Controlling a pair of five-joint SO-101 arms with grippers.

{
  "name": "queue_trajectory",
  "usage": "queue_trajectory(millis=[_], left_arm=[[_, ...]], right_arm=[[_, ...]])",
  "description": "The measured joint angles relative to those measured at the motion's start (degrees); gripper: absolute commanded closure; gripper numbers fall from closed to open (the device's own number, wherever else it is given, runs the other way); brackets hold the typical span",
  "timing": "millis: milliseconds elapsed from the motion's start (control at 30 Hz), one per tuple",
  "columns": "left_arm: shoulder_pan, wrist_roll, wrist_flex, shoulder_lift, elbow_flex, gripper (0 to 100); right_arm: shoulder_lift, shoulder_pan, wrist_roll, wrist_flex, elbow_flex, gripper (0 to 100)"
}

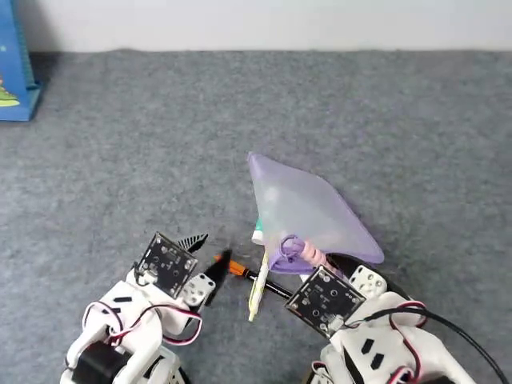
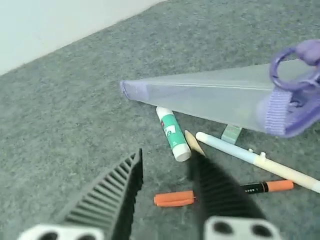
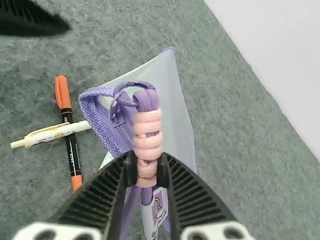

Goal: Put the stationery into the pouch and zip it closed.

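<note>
A translucent purple pouch [image 1: 308, 210] lies mid-table, its zip end raised off the mat. My right gripper [image 3: 146, 162] is shut on the pink coiled pull [image 3: 147, 135] hanging from the pouch's purple ring [image 3: 131, 95]. Beside and partly under the pouch [image 2: 210, 97] lie a green-and-white glue stick [image 2: 172, 132], a pale pen [image 2: 255, 160], an orange-capped black marker [image 2: 175, 198] and a small green eraser [image 2: 231, 134]. My left gripper [image 2: 167, 160] stands open well above the table near the marker's orange cap, with nothing between its fingers. In the high view the left gripper [image 1: 206, 260] is left of the pouch.
A blue box [image 1: 14, 64] stands at the far left edge, by the white wall. Grey felt mat [image 1: 120, 152] stretches to the left and beyond the pouch. The two arms sit close together at the near edge.
</note>
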Motion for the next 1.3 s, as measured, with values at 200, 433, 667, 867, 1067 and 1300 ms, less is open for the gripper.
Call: queue_trajectory(millis=[200, 433, 667, 867, 1067, 1300], left_arm=[[1.67, 3.69, 0.09, 0.00, 0.00, 64], [7.21, 7.21, 0.09, 0.00, -0.79, 64], [7.38, 7.47, -5.89, 0.00, -1.67, 68], [7.38, 7.47, -11.34, 0.00, 0.70, 69], [7.38, 7.65, -15.03, 0.18, 5.71, 69], [10.99, 7.65, -15.12, 0.26, 6.51, 70]], right_arm=[[0.00, 0.00, -0.26, 0.18, 0.00, 98.9], [0.00, 0.00, -0.26, 0.18, 0.00, 98.9], [0.00, 0.00, -0.26, 0.18, 0.00, 98.9], [0.00, -0.18, -0.26, 0.18, 0.00, 98.9], [0.00, -0.26, -0.26, 0.18, 0.00, 98.9], [0.00, -0.35, -0.26, 0.18, 0.00, 98.9]])
